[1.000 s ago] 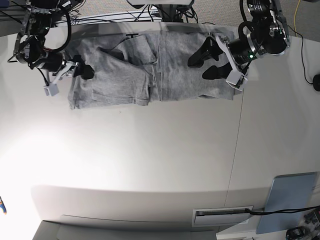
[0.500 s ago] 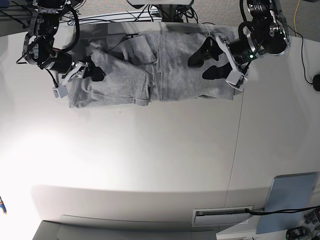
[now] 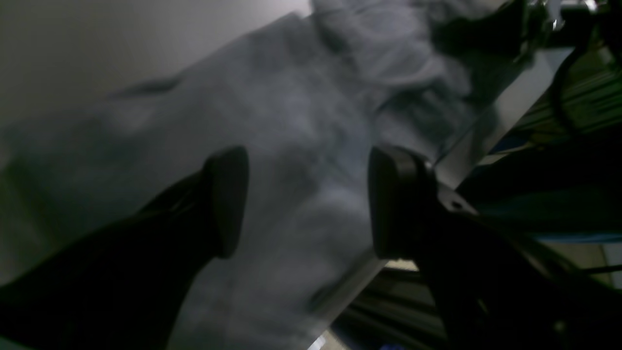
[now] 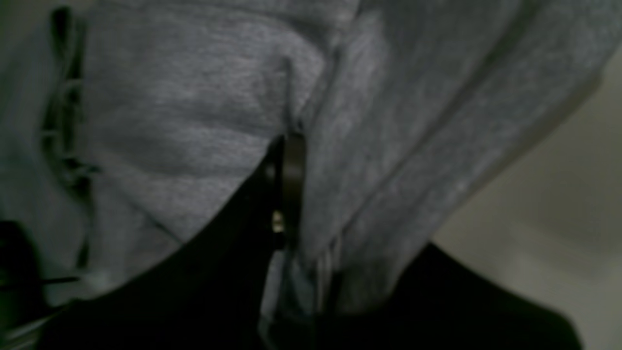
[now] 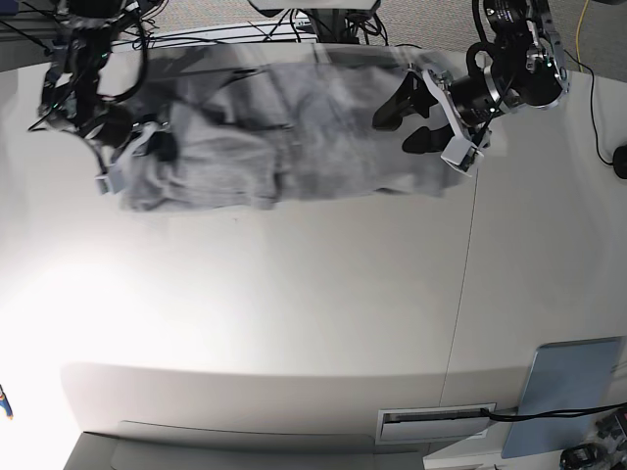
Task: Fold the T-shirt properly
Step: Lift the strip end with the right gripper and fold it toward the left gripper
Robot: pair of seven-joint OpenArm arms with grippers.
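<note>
The right gripper [image 4: 291, 194] pinches a fold of the grey T-shirt [image 5: 294, 127] to draw it over, while the left gripper [image 3: 306, 204] hovers above it, jaws spread.

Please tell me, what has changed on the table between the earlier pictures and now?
The right gripper stayed at the end of the heather-grey cotton T-shirt and closed, pinching a fold of cloth. That end now looks bunched and blurred, as if being pulled. The left gripper stayed wide open above the shirt's other end, holding nothing.
</note>
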